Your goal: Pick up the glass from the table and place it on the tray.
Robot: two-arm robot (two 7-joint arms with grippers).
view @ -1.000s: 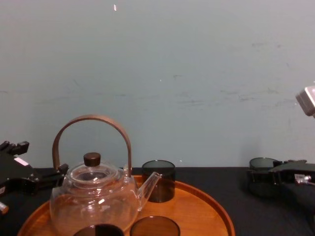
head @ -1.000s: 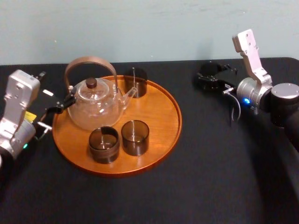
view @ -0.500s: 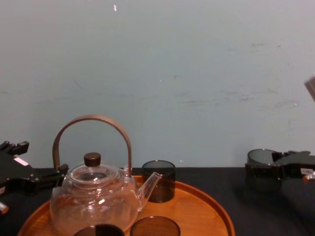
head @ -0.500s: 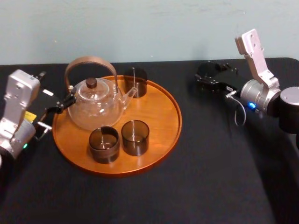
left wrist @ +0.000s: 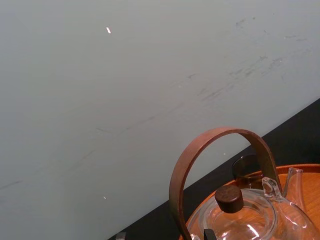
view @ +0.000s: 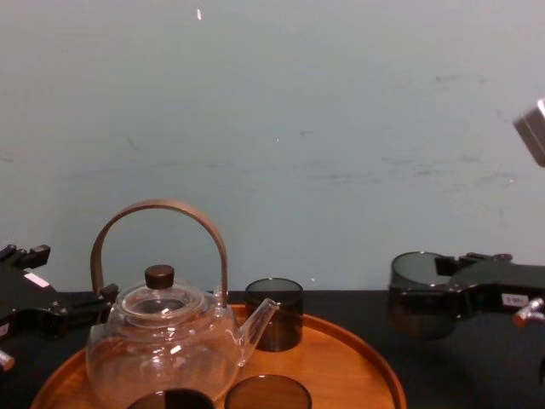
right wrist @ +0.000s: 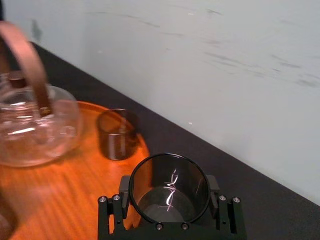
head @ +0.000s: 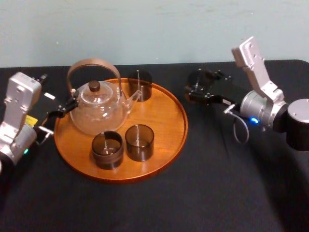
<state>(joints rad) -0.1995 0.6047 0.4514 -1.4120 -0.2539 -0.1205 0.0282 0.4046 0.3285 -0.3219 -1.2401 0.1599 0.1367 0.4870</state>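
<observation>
Right tool (head: 198,90) clamps glass (right wrist: 169,186) over black table (head: 217,186); pale wall (view: 341,128) behind.

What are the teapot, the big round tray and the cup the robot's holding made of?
Teapot: clear glass, you see through it; its handle and lid knob look like brown wood. Tray: looks like smooth orange-brown wood, slightly glossy. Glass in the right gripper: dark smoky see-through glass, probably.
</observation>
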